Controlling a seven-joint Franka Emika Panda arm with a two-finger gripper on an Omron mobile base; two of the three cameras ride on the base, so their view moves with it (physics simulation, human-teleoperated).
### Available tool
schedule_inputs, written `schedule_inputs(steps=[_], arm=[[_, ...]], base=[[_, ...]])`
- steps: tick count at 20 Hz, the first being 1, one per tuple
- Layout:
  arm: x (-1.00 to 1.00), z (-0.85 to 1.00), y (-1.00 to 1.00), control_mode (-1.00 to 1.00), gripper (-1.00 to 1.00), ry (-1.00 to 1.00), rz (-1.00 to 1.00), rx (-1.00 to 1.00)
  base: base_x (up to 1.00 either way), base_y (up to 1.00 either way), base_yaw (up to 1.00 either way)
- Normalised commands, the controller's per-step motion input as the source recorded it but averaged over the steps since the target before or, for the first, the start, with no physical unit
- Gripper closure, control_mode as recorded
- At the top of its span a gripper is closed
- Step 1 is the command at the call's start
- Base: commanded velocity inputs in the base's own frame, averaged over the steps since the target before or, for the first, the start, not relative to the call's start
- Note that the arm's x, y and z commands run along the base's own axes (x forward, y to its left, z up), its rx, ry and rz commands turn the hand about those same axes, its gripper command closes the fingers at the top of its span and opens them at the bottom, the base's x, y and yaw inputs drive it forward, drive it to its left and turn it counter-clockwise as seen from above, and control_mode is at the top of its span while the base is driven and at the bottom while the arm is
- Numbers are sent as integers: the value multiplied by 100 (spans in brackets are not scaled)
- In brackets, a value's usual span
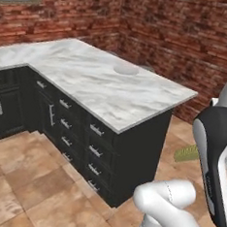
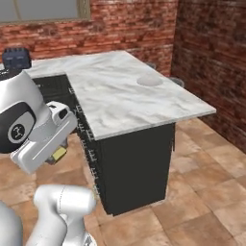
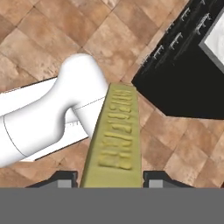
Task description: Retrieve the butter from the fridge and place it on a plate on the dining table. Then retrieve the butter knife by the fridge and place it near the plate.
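Fingers of the two-finger gripper [image 3: 110,178] pinch the yellow rectangular butter stick [image 3: 116,135] by its near end, one dark tip on each long side; the stick juts forward over the brown tiled floor [image 3: 52,39]. For the carry, my advice is to keep that clamp steady and the stick level until it hangs over the round pale grey plate [image 2: 149,80], then lower before releasing. That plate lies toward the far end of the white-grey marble dining table [image 2: 125,98] on its dark base. Red brick walls [image 2: 206,53] close the corner behind.
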Motion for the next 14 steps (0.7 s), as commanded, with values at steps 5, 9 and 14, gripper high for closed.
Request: schedule_inputs(steps=[5, 9, 14], arm=[[0, 0, 0, 100, 100, 0, 0, 0], [0, 0, 0, 100, 100, 0, 0, 0], [0, 0, 0, 100, 100, 0, 0, 0]], base=[[72, -100, 0], [75, -100, 5], [73, -100, 9]])
